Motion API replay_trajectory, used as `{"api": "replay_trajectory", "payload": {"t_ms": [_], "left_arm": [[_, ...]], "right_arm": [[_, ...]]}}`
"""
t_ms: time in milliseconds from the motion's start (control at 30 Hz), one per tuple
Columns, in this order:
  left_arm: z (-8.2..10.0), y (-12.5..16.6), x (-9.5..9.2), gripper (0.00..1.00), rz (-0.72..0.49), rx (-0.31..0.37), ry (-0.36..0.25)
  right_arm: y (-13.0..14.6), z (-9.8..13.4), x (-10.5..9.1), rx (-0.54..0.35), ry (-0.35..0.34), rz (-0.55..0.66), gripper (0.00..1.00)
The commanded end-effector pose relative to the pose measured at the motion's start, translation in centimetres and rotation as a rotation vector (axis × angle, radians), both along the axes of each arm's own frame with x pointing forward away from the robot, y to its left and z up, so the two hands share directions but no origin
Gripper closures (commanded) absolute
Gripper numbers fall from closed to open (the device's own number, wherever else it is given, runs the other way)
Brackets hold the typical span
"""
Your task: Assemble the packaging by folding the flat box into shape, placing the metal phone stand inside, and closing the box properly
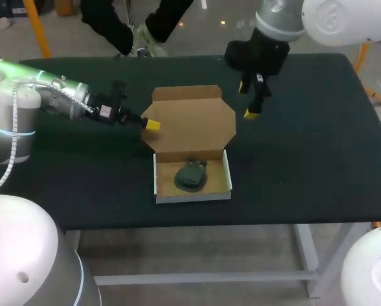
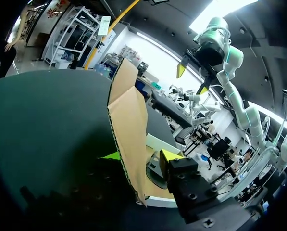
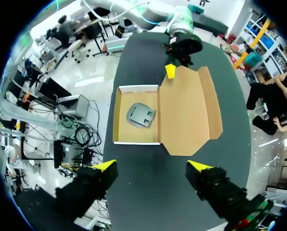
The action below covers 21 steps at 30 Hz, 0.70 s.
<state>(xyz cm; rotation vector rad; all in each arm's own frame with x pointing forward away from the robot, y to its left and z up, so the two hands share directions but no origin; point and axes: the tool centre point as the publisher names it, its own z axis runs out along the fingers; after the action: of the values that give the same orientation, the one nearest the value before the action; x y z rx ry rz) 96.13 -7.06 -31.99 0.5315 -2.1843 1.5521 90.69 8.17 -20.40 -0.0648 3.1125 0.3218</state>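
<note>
Looking down, I see the box [image 1: 193, 196] near the middle, the phone stand [image 1: 191, 175] lying in its tray [image 1: 156, 176], the lid [image 1: 193, 124] open toward the far side. The left gripper [image 1: 150, 125] is at the lid's left edge; whether it pinches, I cannot tell. The right gripper [image 1: 249, 101] hangs spread above. Cardboard looks light, bendable; I would hold the lid's edge.

Light: bright, even, from overhead.
Shadows: soft and faint on the dark table [image 1: 318, 159].
Glare: white shell of the right arm [image 1: 343, 22].
</note>
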Motion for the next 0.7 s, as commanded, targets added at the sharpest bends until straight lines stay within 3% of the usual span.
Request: {"api": "replay_trajectory", "payload": {"t_ms": [33, 267, 567, 700], "left_arm": [[-0.11, -0.17, 0.23, 0.56, -0.006, -0.009, -0.002], [0.0, -0.6, 0.48, 0.62, -0.004, -0.022, -0.015], [0.16, -0.9, 0.6, 0.8, -0.007, -0.034, -0.03], [0.19, -1.03, 0.63, 0.8, -0.011, -0.038, -0.034]], "right_arm": [[0.14, 0.15, 0.03, -0.008, 0.008, 0.002, 0.0], [0.1, 0.1, -0.01, -0.016, 0.012, -0.002, 0.0], [0.06, 0.0, 0.11, -0.022, 0.018, -0.004, 0.0], [0.08, -0.05, 0.18, -0.025, 0.021, -0.004, 0.0]]}}
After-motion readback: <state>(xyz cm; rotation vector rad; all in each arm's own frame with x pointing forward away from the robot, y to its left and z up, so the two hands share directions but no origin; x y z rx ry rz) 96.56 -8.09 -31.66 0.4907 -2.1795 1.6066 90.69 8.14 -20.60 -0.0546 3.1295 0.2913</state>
